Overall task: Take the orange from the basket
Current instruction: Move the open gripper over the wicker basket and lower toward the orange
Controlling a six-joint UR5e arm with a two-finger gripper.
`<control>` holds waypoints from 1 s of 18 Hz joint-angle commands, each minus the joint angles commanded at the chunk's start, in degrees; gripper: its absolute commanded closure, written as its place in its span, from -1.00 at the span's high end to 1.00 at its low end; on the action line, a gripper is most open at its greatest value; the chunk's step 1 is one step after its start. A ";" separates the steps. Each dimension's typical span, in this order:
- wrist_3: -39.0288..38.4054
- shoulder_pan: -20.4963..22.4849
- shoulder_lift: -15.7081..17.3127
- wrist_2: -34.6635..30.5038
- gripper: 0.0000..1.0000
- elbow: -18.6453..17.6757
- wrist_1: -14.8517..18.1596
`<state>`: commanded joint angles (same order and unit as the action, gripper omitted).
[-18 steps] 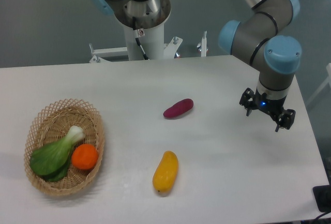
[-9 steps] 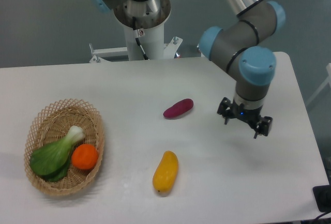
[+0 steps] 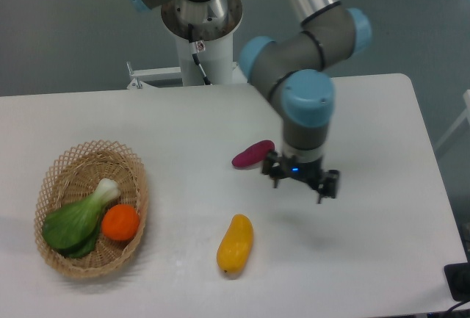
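Observation:
The orange (image 3: 120, 222) is a small round bright-orange fruit lying in the right part of the oval tan wicker basket (image 3: 59, 172) at the table's left. It touches a green bok choy (image 3: 75, 219) beside it in the basket. My gripper (image 3: 299, 183) hangs above the table's middle, far to the right of the basket, pointing down. Its fingers are spread apart and hold nothing.
A purple sweet potato (image 3: 252, 153) lies just left of the gripper. A yellow-orange mango-shaped fruit (image 3: 235, 244) lies near the front, below and left of the gripper. The robot's base column (image 3: 200, 31) stands behind the table.
The arm has swung left across the table, from near the right edge to the middle beside the purple sweet potato. The fruits and basket have not moved.

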<state>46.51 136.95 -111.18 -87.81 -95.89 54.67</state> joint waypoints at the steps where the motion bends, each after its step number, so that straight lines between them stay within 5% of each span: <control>1: -1.41 -1.32 0.00 0.01 1.00 0.00 0.00; 7: -2.04 -9.32 1.66 -0.35 1.00 -0.27 -0.53; 18: 19.91 -19.96 1.58 -0.52 1.00 -1.67 -0.97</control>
<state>66.42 116.99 -109.60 -88.33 -97.56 53.70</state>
